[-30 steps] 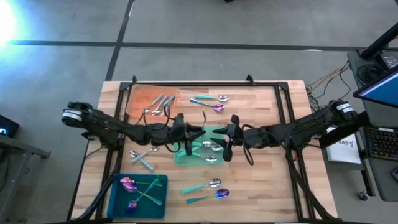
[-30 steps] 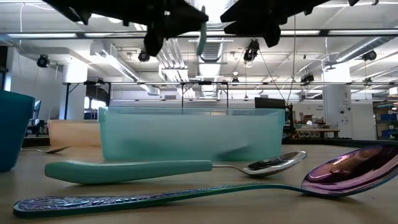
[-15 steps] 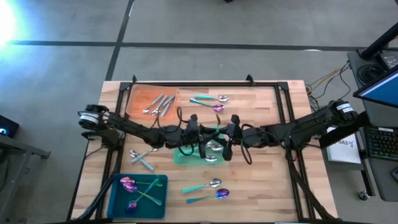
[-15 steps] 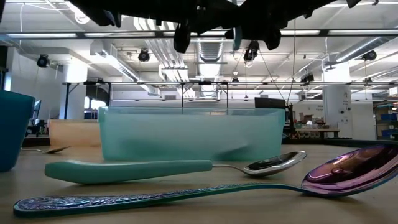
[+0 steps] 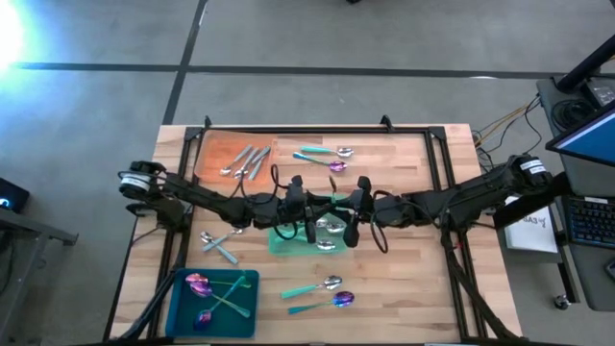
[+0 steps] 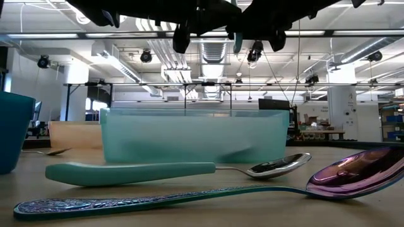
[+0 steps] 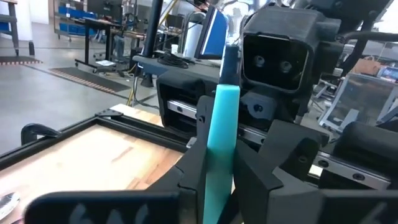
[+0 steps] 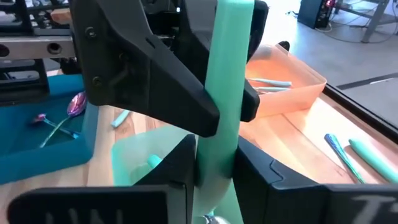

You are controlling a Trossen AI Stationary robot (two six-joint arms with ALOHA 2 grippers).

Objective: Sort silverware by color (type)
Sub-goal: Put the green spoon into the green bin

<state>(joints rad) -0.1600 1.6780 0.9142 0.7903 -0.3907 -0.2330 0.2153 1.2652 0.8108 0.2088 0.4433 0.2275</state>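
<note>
A: What lies on the table (image 5: 404, 288)?

B: Three bins. A green bin (image 5: 288, 240) sits at the middle, an orange bin (image 5: 216, 149) at the far left and a blue bin (image 5: 183, 303) at the near left. Both arms meet above the green one.

A: The grippers?

B: The left gripper (image 5: 309, 209) and the right gripper (image 5: 348, 213) face each other, nearly touching, over the green bin. Between them stands a teal-handled utensil (image 8: 225, 81), upright. The right wrist view has the right fingers (image 8: 180, 165) closed narrowly on its lower handle, and the left wrist view has the left fingers (image 7: 196, 155) pinched on the same handle (image 7: 221, 143). Both grip it together.

A: And the rest of the silverware?

B: All-silver pieces (image 5: 245, 160) lie in the orange bin. Purple-headed spoons (image 5: 199, 285) are in the blue bin. Silver-headed spoons (image 5: 327, 229) rest in the green bin. Loose on the table: a pair (image 5: 322, 154) at the far middle, two (image 5: 217, 244) left of the green bin, and at the near middle a teal-handled spoon (image 6: 170, 171) with a purple-headed spoon (image 6: 353, 173) just beside it.
</note>
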